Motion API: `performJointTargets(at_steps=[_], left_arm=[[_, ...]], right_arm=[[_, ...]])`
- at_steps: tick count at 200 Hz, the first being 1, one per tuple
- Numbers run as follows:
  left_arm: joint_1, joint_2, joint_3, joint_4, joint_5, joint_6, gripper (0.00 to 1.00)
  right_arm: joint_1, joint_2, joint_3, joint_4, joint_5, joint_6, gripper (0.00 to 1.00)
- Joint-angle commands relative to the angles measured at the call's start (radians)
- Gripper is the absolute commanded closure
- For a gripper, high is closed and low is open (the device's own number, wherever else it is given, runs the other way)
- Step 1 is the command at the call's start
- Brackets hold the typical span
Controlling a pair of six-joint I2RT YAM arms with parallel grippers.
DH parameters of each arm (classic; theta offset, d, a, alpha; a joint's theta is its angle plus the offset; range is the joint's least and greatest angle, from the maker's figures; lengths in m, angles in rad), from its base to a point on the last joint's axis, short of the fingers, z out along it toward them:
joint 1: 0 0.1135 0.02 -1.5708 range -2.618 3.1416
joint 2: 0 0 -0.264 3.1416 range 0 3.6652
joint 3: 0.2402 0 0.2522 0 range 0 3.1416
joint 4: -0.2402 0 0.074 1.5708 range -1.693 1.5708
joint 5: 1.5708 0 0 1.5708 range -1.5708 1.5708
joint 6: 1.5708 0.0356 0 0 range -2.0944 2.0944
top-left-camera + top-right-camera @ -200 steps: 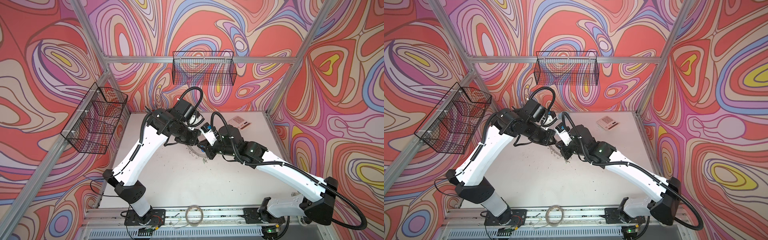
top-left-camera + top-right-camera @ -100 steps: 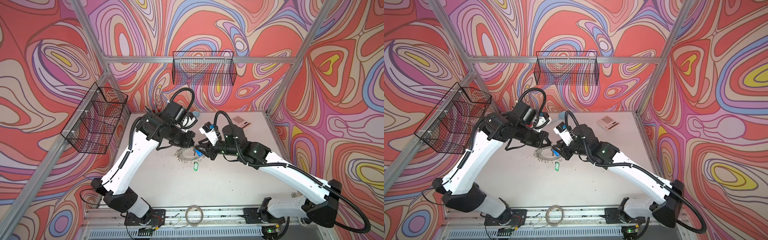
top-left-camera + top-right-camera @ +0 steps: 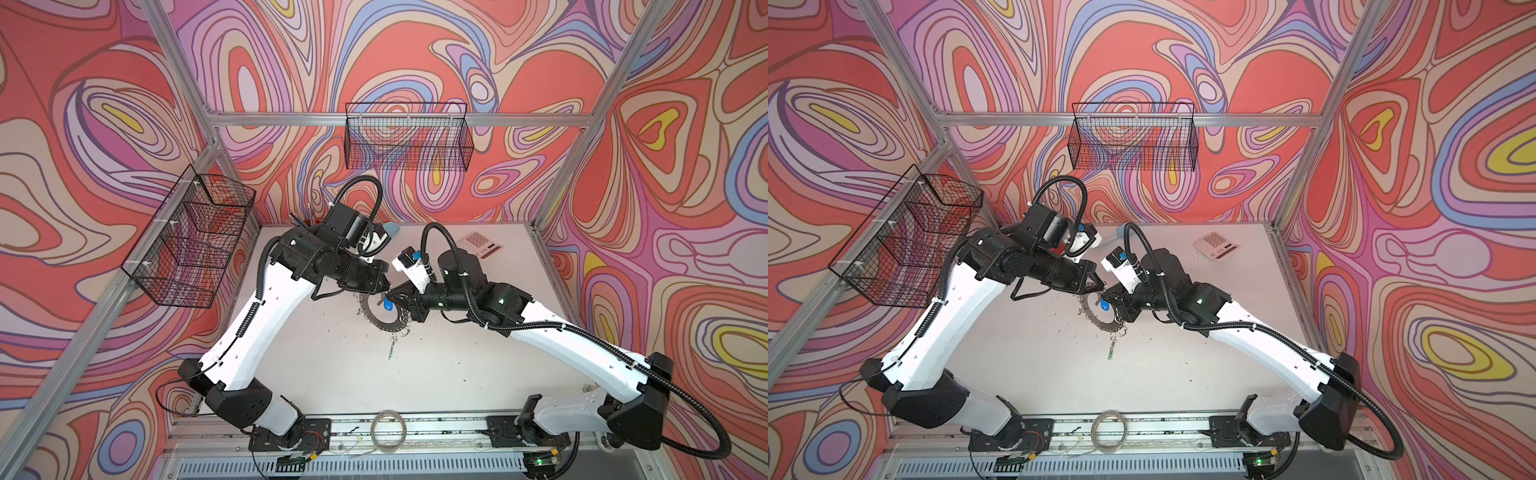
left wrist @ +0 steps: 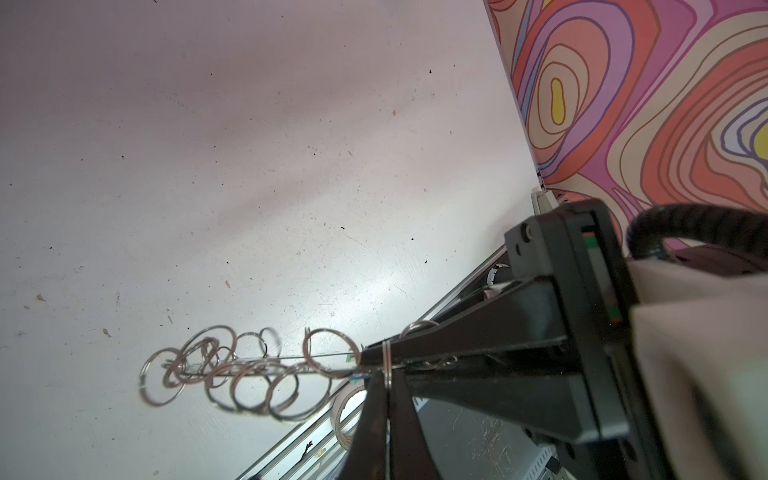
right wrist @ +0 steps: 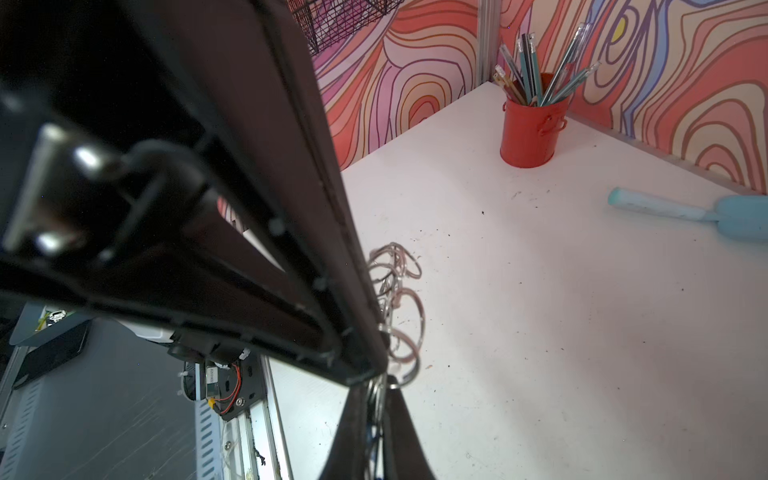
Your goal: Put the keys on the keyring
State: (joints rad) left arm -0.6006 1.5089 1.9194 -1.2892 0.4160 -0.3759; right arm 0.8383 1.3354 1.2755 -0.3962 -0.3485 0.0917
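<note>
Two grips held the raised keyring (image 3: pixel 379 323).
Right pincer (image 5: pixel 376 395) briefly opened, then reclamped its fringe beside the blue-tagged key (image 3: pixel 388 304); left pincer (image 4: pixel 384 378) stayed shut on the rim; green-tagged key (image 3: pixel 391 353) dangled, seemingly threaded.

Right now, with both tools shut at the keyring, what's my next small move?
Probably keep the right tool shut and open the left tool to let go and back away: left pinches the keyring off the table, right grips its fringe by the blue tag, whose attachment I can't see.
</note>
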Motion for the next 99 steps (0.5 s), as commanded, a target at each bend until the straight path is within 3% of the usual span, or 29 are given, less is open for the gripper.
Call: performJointTargets(at_steps=[1, 10, 36, 56, 99], left_arm=[[0.031, -0.052, -0.041, 0.108, 0.052, -0.028, 1.0], [0.044, -0.063, -0.064, 0.146, 0.062, -0.037, 0.99], [0.086, -0.115, -0.156, 0.27, 0.051, -0.055, 0.7], [0.149, -0.172, -0.248, 0.369, 0.04, -0.084, 0.56], [0.236, -0.289, -0.436, 0.5, -0.029, -0.135, 0.51]], right_arm=[[-0.005, -0.023, -0.032, 0.041, -0.009, 0.016, 1.0], [-0.018, -0.023, -0.047, 0.069, -0.018, 0.037, 1.0], [-0.078, -0.012, -0.107, 0.192, -0.11, 0.144, 1.0], [-0.13, -0.024, -0.177, 0.32, -0.181, 0.247, 1.0], [-0.198, -0.024, -0.292, 0.526, -0.236, 0.428, 1.0]])
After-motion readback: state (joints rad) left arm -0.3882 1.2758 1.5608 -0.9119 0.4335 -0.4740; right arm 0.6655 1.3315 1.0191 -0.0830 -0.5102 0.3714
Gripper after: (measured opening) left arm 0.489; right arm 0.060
